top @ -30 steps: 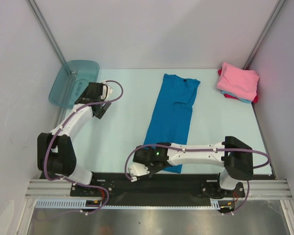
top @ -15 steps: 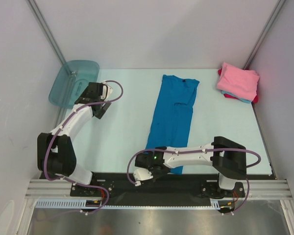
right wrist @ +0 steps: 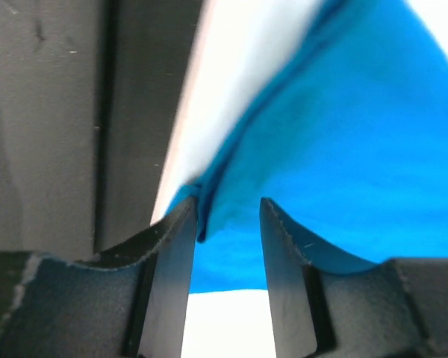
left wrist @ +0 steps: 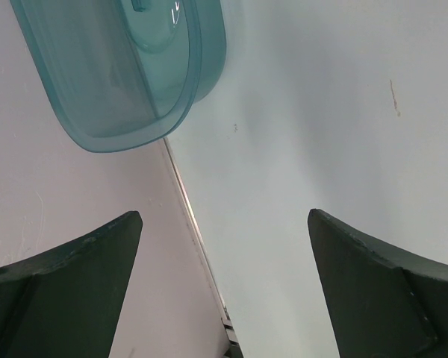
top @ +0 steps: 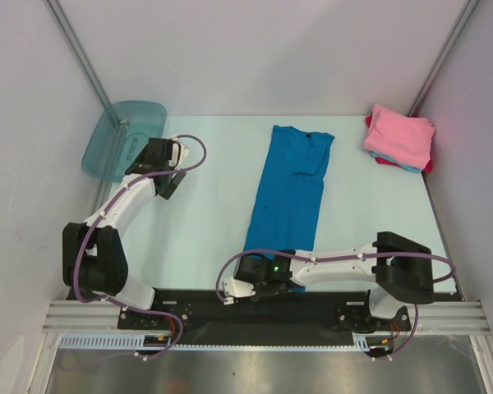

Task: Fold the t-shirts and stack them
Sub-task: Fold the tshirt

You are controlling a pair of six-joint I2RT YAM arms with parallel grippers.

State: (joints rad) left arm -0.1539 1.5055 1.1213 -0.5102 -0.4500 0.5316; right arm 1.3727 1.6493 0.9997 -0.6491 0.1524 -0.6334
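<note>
Blue shirt [top: 289, 185] lies flat mid-table. Your left gripper [left wrist: 224, 215] hangs spread by the tub [top: 119, 144], clear of the cloth. Your right gripper [right wrist: 228, 205], narrowly parted, straddles the near hem, probably to fold. The stack [top: 398, 138] sits far right.

The bright blue t-shirt [top: 289, 193] in the middle of the frame is soft, matt cloth, lightly creased. The pink t-shirt [top: 400, 134] at upper right is likewise soft matt cloth. The tub [left wrist: 127, 67] at upper left is glossy, translucent teal plastic. The worktop [top: 205, 222] is pale and smooth. The right end effector [right wrist: 228, 205] has fingers [right wrist: 172, 261] of dark matt plastic, finely scuffed.
</note>
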